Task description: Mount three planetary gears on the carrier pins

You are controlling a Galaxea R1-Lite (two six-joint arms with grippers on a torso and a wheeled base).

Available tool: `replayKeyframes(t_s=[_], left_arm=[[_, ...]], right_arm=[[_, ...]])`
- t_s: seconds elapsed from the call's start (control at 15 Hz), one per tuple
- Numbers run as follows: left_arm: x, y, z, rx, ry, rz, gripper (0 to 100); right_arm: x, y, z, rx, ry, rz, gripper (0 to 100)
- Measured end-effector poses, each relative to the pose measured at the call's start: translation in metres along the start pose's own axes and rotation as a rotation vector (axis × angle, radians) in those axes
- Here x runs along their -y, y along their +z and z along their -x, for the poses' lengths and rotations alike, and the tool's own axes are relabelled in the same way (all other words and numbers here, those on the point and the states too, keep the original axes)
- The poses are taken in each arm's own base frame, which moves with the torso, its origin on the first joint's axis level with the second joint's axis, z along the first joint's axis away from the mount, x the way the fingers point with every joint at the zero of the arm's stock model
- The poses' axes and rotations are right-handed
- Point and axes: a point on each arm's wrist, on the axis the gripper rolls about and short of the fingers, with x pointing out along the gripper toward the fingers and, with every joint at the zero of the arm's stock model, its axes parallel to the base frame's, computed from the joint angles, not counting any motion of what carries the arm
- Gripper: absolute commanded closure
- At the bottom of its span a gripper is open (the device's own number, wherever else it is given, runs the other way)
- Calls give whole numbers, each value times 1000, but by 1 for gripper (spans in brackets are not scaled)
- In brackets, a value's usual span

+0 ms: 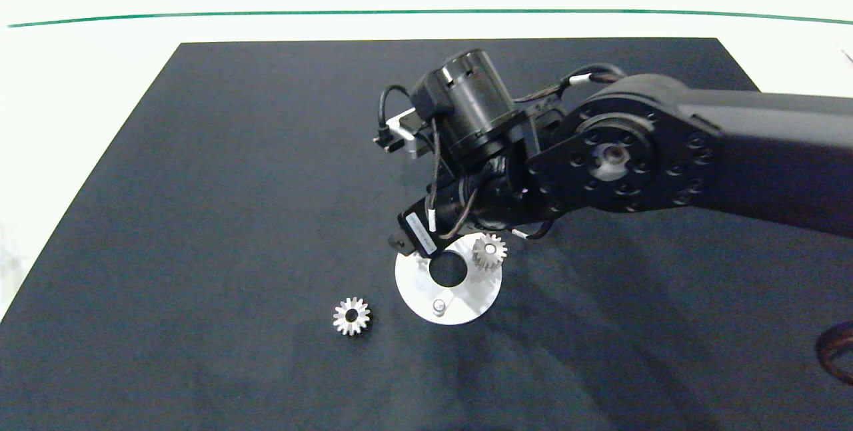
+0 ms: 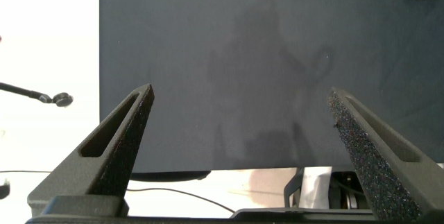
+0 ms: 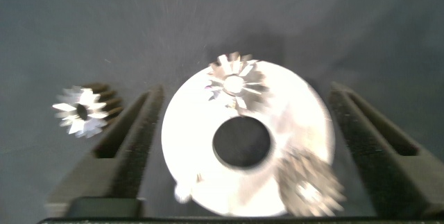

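The white desk [image 1: 66,84] carries a dark mat [image 1: 233,184], and all task parts lie on the mat. The right arm [image 1: 733,151] reaches in over the mat and ends above the carrier disc [image 1: 466,301].

The right claw [image 3: 248,92] is spread wide and holds nothing. Its two fingers [image 3: 128,148] straddle the disc, one on each side.

The left claw [image 2: 239,92] is also spread wide and empty. It hangs over the mat near the mat's edge and does not appear in the head view.

Gear status:
- One seated gear [image 1: 490,251] sits on the disc at the side nearest the right arm.
- The right wrist view shows a second gear [image 3: 309,182] on the disc. It is blurred, so its seating on a pin cannot be confirmed.
- The loose gear [image 1: 351,316] lies flat on the mat with its bore upward. It is apart from the disc, on the side away from the right arm.
- One bare pin [image 1: 438,306] stands upright on the disc rim, on the part of the rim that faces the loose gear.

Governing relation: the loose gear lies just outside one finger of the right claw, not between the fingers. The right claw appears to be the nearer one. Grasping the loose gear with that claw would require a sideways shift away from the disc until the fingers bracket the gear.
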Motion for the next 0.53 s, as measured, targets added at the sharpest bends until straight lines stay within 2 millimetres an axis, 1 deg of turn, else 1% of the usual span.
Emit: replayKeyframes(t_s=[0.13, 0.2, 0.27, 0.33, 0.4, 0.47, 0.53], left_arm=[[-1, 4, -4, -15, -8, -13, 0], [-2, 7, -8, -26, -15, -17, 0], [-3, 10, -12, -44, -23, -20, 0], [-3, 13, -17, -61, -34, -28, 0], [-4, 16, -22, -80, -49, -44, 0], [-5, 19, -27, -96, -71, -58, 0], [-7, 22, -33, -104, -110, -72, 0]], right_arm=[[10, 0, 33, 34, -5, -13, 0], [16, -2, 53, 50, -10, -19, 0], [24, -7, 77, 67, -24, -27, 0], [31, -13, 99, 84, -43, -35, 0], [39, -22, 125, 104, -68, -45, 0], [47, -34, 152, 127, -92, -57, 0], [54, -46, 174, 145, -110, -69, 0]])
